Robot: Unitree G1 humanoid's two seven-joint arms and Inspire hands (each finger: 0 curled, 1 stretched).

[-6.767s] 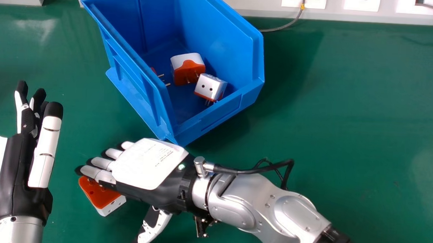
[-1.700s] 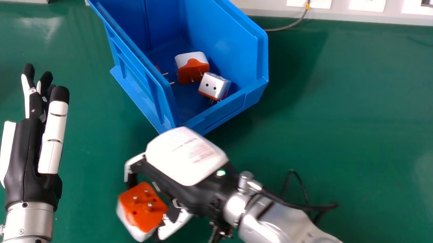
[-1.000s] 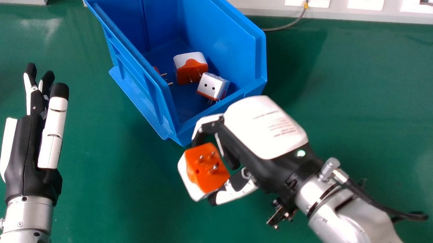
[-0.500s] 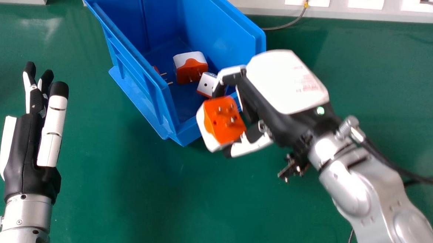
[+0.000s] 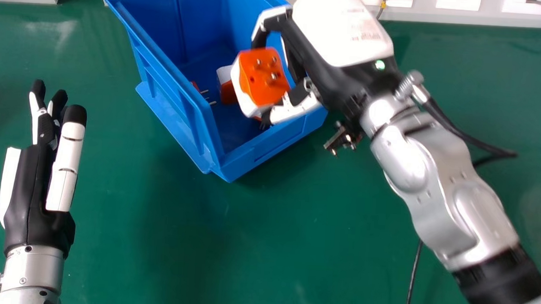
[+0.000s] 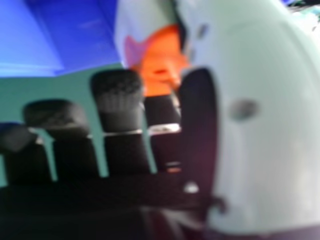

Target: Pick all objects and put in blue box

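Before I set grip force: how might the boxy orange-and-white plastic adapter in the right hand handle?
The adapter has a hard-looking shell, so probably won't squash. Its flat sides should resist rolling; metal pins might make it tip.

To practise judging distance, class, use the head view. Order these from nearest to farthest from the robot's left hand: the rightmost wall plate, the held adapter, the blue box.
1. Blue box, right of the left hand.
2. Held adapter, in the right hand, over the box.
3. Rightmost wall plate, at the back right.
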